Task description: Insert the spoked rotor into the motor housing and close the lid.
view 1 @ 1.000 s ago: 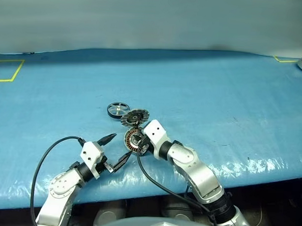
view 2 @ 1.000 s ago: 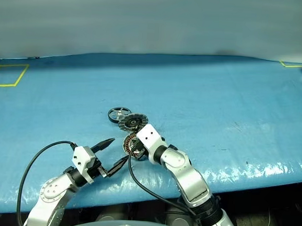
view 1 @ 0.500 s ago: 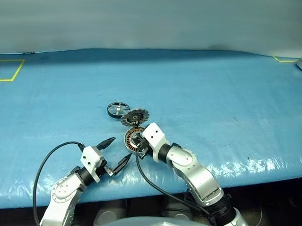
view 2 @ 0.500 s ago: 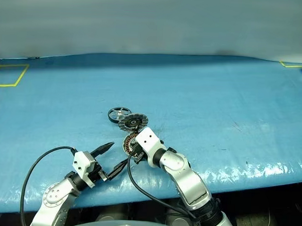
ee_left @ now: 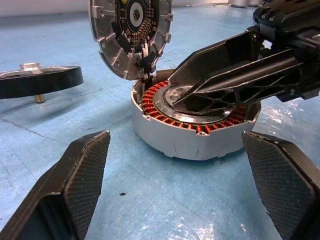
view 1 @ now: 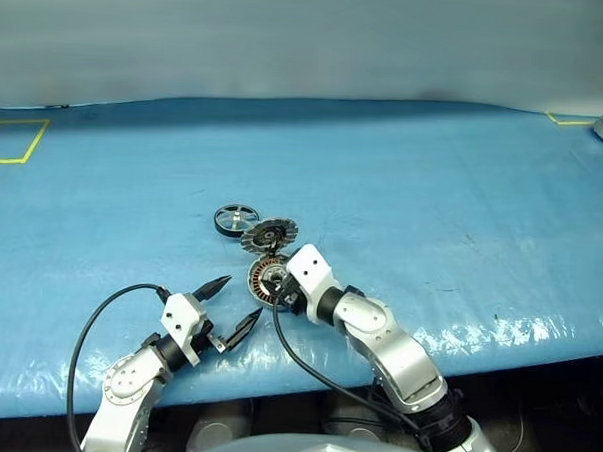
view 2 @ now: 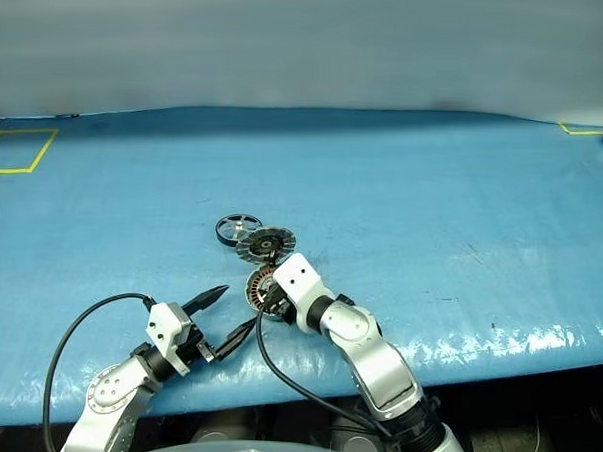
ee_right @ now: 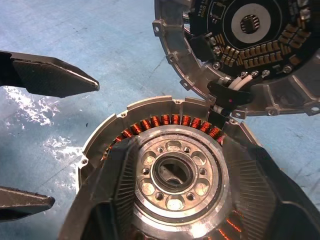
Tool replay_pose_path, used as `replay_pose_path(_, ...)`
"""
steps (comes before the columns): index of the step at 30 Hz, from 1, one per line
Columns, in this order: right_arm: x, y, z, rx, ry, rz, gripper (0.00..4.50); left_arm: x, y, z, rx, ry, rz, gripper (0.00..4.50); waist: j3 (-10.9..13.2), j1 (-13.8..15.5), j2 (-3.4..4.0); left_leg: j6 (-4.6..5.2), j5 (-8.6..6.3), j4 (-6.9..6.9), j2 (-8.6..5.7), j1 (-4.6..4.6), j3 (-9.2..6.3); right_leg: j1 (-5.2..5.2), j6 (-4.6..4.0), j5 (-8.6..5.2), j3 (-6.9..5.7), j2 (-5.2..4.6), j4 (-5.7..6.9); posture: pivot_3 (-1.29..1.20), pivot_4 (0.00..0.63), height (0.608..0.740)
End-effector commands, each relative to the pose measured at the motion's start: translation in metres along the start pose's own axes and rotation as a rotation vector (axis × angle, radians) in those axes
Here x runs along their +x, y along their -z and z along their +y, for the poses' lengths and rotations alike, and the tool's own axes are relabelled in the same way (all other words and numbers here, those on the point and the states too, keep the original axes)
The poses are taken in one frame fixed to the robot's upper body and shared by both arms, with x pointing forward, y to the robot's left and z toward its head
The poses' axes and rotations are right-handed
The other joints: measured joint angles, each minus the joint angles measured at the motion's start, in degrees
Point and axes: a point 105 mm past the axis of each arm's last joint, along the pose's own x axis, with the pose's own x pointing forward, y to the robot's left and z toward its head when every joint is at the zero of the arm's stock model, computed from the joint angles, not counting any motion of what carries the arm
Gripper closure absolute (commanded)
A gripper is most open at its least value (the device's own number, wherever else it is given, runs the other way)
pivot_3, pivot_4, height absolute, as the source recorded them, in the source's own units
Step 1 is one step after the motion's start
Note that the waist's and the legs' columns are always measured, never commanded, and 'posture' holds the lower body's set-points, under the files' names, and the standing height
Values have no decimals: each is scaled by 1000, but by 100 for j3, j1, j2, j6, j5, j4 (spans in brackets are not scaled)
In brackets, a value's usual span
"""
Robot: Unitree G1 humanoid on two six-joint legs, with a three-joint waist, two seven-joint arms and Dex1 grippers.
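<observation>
The motor housing point(ee_left: 195, 125) sits on the blue table point(view 1: 433, 192) with its lid point(ee_left: 131, 35) tipped up and back, so the copper ring and silver middle are bare and ready for a part to drop in. The spoked rotor point(view 1: 236, 219) lies flat on the table just past the lid, not yet in the housing. The right gripper point(ee_left: 200, 89) rests over the housing's middle with its fingers apart around the hub, gripping nothing I can see, maybe to steady it, and the left gripper point(view 1: 228, 308) waits near the housing, wide open and empty.
</observation>
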Motion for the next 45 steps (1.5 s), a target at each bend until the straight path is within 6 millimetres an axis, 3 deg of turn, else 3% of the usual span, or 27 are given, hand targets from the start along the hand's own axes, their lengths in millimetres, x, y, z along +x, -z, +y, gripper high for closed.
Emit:
replay_pose_path(1,-11,-31,1,-16,-9,-102,1858,0,-5,1,13,-6,-30,0,0,1,0,0,0,0,0,0,0,0,0,0,0,0,0,0,150,740)
replay_pose_path(2,-14,-36,1,-14,-10,-111,1858,-1,-5,1,13,-7,-29,0,0,-1,0,0,0,0,0,0,-1,0,0,0,0,0,0,0,150,740)
replay_pose_path(5,-17,-37,0,-23,-1,-72,2477,0,-4,1,12,-5,-27,0,0,-3,0,0,0,0,1,0,-1,0,1,-1,0,0,1,0,150,740)
replay_pose_path(11,-16,-30,1,-84,0,57,4482,3,-4,1,14,2,-30,0,0,3,0,0,0,2,0,0,-1,-1,0,0,-1,0,1,0,150,740)
replay_pose_path(45,-11,-14,8,-101,-57,206,4482,3,-1,-4,-8,-19,-26,0,0,-8,0,0,0,1,0,0,-2,0,1,0,-2,-1,1,0,150,740)
